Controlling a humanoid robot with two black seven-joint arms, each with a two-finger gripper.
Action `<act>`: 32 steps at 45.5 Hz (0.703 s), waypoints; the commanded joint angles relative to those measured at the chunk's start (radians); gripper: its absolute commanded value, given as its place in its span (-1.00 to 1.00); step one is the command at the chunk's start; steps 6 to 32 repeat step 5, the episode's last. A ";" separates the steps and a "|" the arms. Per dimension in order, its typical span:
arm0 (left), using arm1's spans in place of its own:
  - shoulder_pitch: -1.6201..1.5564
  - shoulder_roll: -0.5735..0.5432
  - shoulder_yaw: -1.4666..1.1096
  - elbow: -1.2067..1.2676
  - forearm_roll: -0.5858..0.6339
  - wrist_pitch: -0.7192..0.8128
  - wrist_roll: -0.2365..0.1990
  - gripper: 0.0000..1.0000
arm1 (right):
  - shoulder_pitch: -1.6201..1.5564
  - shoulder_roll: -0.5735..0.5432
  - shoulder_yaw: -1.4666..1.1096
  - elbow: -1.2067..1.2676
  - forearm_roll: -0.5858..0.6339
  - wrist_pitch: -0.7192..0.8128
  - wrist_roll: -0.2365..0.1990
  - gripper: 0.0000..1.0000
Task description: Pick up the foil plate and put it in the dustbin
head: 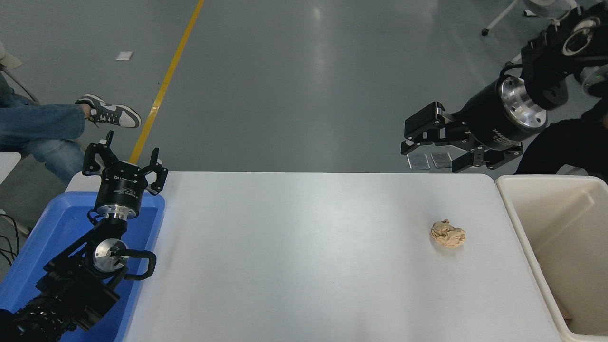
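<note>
I see no foil plate on the bench (304,266) or in the visible part of the beige dustbin (520,223) at its right end; only a crumpled tan paper ball (448,234) lies near it. My right end effector (430,145) hangs wide open and empty above the far right edge, the left end effector (124,164) parked open over the blue tub (28,256). I judge such a plate light, thin and easily crushed, best pinched gently at its rim.

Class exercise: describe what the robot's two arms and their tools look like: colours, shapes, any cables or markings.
Both arms are black with bare silver metal discs at the joints. Each ends in a black cylindrical wrist with small white lettering, too small to read. The left tool and right tool have angular black linkage fingers. A black cable loops beside the left wrist.
</note>
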 commanded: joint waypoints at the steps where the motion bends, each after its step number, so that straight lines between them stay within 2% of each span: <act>1: 0.000 0.000 0.000 -0.001 0.000 0.000 0.000 0.98 | 0.032 -0.011 -0.011 0.031 -0.031 0.016 -0.019 1.00; 32: 0.000 0.000 0.000 -0.001 0.000 0.000 0.000 0.98 | 0.029 -0.011 -0.014 0.031 -0.044 0.016 -0.019 1.00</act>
